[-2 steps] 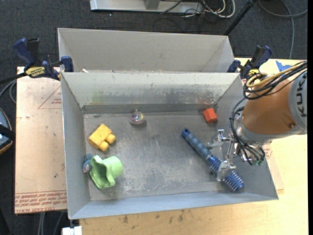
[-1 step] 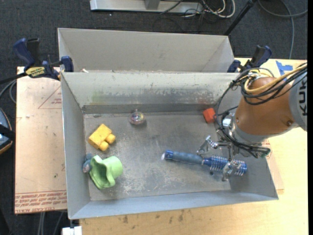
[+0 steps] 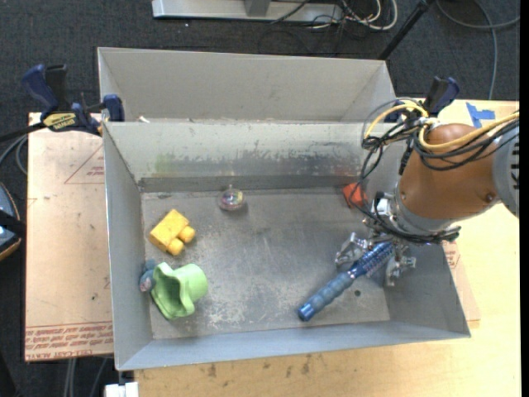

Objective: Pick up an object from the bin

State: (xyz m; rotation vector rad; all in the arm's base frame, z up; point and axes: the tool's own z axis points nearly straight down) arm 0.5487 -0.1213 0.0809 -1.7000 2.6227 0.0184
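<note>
Small orange-red object [image 3: 353, 193], just behind the gripper [image 3: 374, 260]: largely hidden by the wrist cables; kind indeterminable. Blue ridged plastic rod [image 3: 331, 292]: upper end covered by the gripper. Small round item [image 3: 232, 198], well apart from the gripper: too small to identify.

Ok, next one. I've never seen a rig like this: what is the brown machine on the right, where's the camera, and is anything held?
That is a robot arm, reaching in from the right over a grey metal bin. The single camera looks down from above, a little to one side. In the bin lie a yellow block, a green cup-like thing at the front left, a small round thing by the back wall and a blue stick at the front right. An orange thing peeks out beside the arm. The jaws stand apart, one on each side of the stick's upper end. Nothing looks gripped yet.
</note>
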